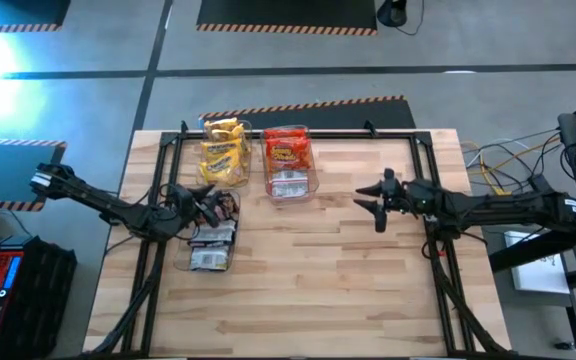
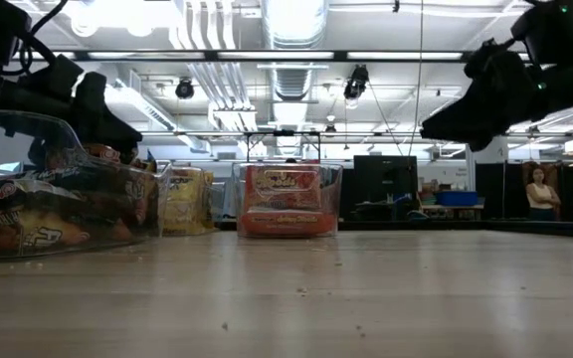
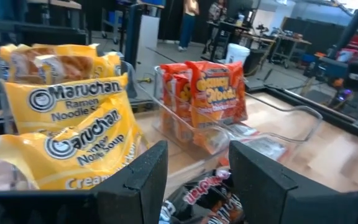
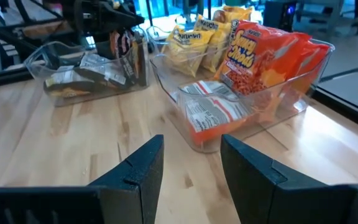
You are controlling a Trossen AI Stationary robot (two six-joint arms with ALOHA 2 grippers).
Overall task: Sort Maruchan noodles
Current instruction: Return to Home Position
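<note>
1. High view: we saw the left gripper (image 1: 206, 200) hovering over the dark-brown packets (image 1: 214, 240) in the nearest clear bin (image 1: 208, 267), fingers parted, holding nothing.
2. We caught the right gripper (image 1: 370, 196) near the red-orange packets (image 1: 288, 155) in the far-right bin (image 1: 288, 196), fingers apart, empty.
3. Yellow Maruchan packets (image 1: 223, 150) stood in the far-left bin (image 1: 226, 183) just beside it.

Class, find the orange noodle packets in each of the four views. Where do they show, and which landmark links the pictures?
High view: orange noodle packets, upper middle, by the table's edge.
Low view: mid-picture, far across the table.
Left wrist view: beyond the yellow noodle packets.
Right wrist view: nearer than the yellow ones.
Shared landmark: the yellow packets alongside.
</note>
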